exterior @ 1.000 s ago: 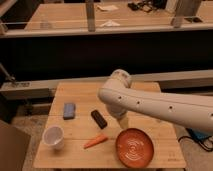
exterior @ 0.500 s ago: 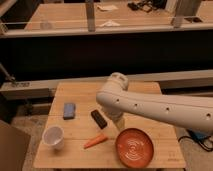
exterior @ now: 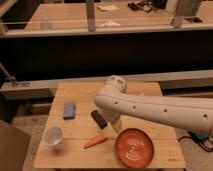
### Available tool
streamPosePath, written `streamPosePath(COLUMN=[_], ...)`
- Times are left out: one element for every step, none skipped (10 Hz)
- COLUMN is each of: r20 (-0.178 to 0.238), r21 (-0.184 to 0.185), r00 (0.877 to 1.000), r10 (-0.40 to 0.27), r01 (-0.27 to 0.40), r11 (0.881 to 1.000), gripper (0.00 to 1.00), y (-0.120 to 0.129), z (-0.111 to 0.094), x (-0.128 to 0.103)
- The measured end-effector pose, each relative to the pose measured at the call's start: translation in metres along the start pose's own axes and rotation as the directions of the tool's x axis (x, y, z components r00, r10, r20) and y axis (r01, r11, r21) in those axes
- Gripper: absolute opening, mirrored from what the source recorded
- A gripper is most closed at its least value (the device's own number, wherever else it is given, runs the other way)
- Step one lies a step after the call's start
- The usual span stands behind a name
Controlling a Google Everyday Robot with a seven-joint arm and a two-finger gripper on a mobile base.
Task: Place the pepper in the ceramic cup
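My arm [exterior: 150,107] reaches in from the right across the wooden counter [exterior: 80,90], and my tool [exterior: 116,125] hangs under its big bend, pointing down over the middle of the counter. It sits between a dark bar [exterior: 99,119] and the round orange plate [exterior: 135,147]. Most of the tool is hidden behind the arm, but as far as I can make out its jaws are spread and hold nothing. The pepper [exterior: 95,141] lies flat on the counter just below and to the left of the tool, apart from it, slanting with its lower end towards the ceramic cup [exterior: 53,136]. That cup stands upright near the front left corner, well apart from the pepper, and I see nothing inside it. A small blue object [exterior: 69,110] rests further back on the left and plays no part in this. By my judgement the task is barely begun: I am near the pepper but have not taken it, so nothing that counts is done yet. What is left is nearly everything: lowering onto the pepper, closing on it, lifting it, carrying it left over the cup and letting it drop in
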Motion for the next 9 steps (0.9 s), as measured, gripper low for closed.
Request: streamPosePath(r20=[0.005, 0.011, 0.020, 0.028, 0.035, 0.042, 0.046, 0.051, 0.056], r21=[0.006, 0.012, 0.019, 0.026, 0.032, 0.041, 0.047, 0.051, 0.058], r00=[1.000, 1.000, 0.999, 0.999, 0.998, 0.997, 0.996, 0.996, 0.995], r10=[-0.010, -0.016, -0.026, -0.038, -0.050, -0.064, -0.073, -0.080, -0.081], r01=[0.010, 0.016, 0.026, 0.037, 0.049, 0.062, 0.071, 0.077, 0.078], r11=[1.000, 1.000, 0.999, 0.999, 0.998, 0.997, 0.996, 0.996, 0.995], gripper=[0.80, 0.80, 0.80, 0.80, 0.80, 0.80, 0.80, 0.80, 0.80], y=[-0.001, -0.001, -0.002, -0.003, -0.004, -0.005, -0.005, -0.004, -0.004], z=[0.001, 0.002, 0.004, 0.006, 0.008, 0.009, 0.010, 0.011, 0.011], x=[-0.002, -0.005, -0.008, -0.013, -0.017, -0.021, -0.022, -0.023, -0.026])
